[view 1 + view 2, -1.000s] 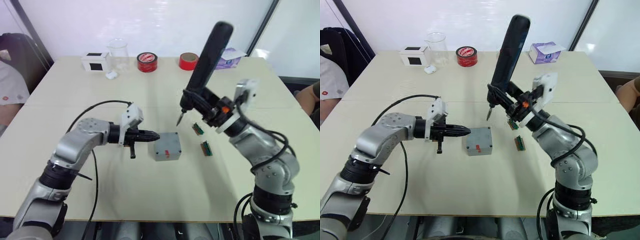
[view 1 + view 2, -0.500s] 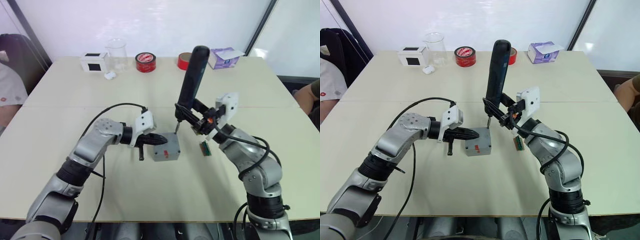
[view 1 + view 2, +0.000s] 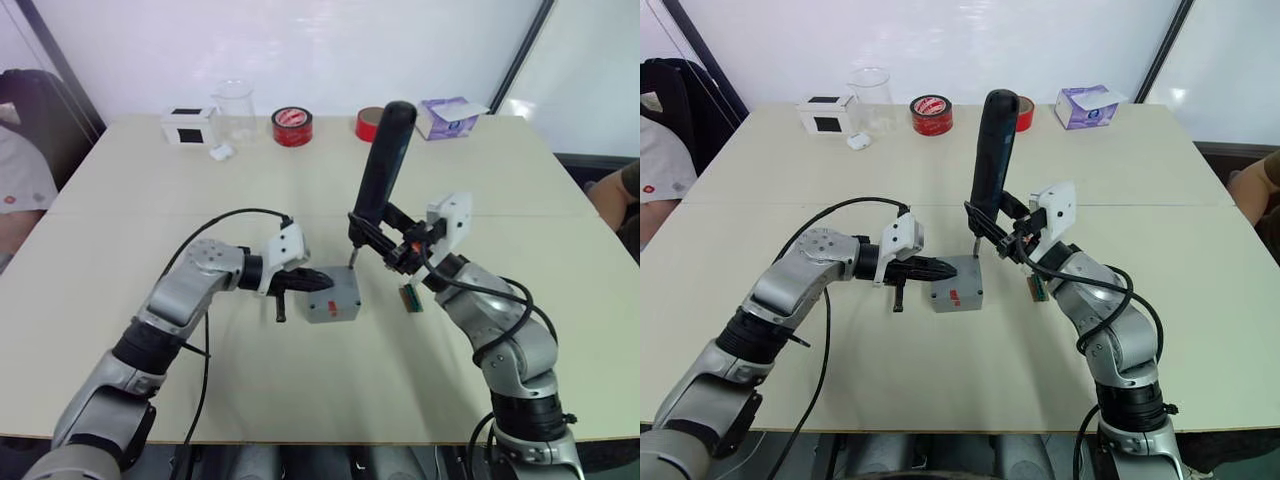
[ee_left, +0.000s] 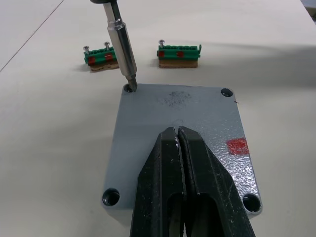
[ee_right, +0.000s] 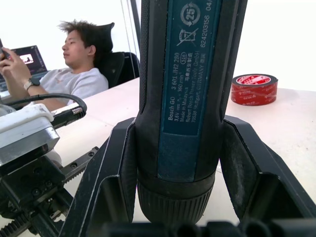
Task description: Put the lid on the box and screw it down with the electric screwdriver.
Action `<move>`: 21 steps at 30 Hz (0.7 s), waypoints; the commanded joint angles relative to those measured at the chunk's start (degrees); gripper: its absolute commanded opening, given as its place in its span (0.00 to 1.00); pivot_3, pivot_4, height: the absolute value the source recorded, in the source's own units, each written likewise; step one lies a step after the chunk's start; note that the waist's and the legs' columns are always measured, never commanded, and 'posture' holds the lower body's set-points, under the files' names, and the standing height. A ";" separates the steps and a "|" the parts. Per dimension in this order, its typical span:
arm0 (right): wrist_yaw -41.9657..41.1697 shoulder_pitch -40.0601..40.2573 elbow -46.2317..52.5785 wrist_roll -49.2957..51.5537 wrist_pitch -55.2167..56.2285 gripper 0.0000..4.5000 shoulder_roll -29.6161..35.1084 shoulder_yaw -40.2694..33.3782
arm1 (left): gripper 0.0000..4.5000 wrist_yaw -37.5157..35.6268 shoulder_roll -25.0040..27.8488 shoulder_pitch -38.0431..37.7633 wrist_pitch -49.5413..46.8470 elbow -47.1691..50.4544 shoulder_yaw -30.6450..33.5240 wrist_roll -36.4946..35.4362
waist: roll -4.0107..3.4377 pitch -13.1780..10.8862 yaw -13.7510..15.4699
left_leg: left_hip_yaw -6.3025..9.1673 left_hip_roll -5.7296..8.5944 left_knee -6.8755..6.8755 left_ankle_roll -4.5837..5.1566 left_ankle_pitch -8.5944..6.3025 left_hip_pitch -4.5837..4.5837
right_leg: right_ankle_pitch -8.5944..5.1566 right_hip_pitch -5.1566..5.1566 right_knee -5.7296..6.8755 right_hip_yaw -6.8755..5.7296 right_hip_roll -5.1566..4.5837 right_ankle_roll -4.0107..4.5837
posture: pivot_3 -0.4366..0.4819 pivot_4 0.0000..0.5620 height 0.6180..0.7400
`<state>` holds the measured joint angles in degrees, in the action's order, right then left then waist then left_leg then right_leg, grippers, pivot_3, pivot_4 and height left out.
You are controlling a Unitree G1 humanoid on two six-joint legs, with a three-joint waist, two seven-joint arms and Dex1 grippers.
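Note:
The grey lid (image 4: pixel 177 111), marked with a small red patch (image 4: pixel 237 145), lies on the box (image 3: pixel 332 314) at the table's middle. My left gripper (image 4: pixel 177 134) is shut, and its tips rest on top of the lid. My right gripper (image 3: pixel 385 238) is shut on the electric screwdriver (image 3: pixel 381 165), gripping the lower part of its body. The black and dark-blue tool stands nearly upright. Its metal bit (image 4: pixel 122 47) comes down into the screw hole in one of the lid's far corners.
Two green terminal blocks (image 4: pixel 178 52) lie just right of the box. At the table's back stand a white box with a black face (image 3: pixel 188 124), a clear beaker (image 3: pixel 233 108), two red tape rolls (image 3: pixel 293 125) and a purple-white carton (image 3: pixel 448 115). A person (image 5: pixel 81 64) sits at the left.
Over the last second my right gripper lowered the screwdriver until its bit reached the lid's corner hole. My left gripper lowered from the lid's edge onto the lid.

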<state>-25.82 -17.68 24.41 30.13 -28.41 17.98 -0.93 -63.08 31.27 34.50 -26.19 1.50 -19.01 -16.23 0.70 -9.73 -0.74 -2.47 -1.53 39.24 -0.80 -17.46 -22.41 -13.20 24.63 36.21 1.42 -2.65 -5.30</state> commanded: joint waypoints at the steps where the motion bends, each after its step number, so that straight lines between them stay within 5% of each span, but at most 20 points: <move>1: -0.42 -0.24 0.60 -0.63 0.84 0.40 0.56 -0.23 | 0.00 0.16 0.07 -0.72 -1.29 0.96 -0.15 0.79 | 0.00 0.00 0.06 | 0.01 0.00 0.00 0.00 0.00 0.00 | 0.00 -0.01 0.00 0.00 0.00 0.00 | 0.48 0.27 1.00; 21: -1.69 0.45 -2.80 -3.29 2.94 0.40 0.34 1.32 | 0.00 0.12 0.08 -1.23 -1.80 1.80 -0.09 0.94 | 0.02 0.02 0.08 | 0.01 0.00 0.00 0.00 0.00 0.03 | 0.00 -0.03 0.01 0.00 -0.01 0.00 | 0.48 0.27 1.00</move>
<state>-26.73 -17.94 20.97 27.20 -24.79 17.30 -0.02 -62.96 31.23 34.05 -27.30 2.91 -18.96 -15.86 0.71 -9.71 -0.65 -2.46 -1.53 39.24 -0.81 -17.46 -22.37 -13.20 24.59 36.22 1.42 -2.66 -5.30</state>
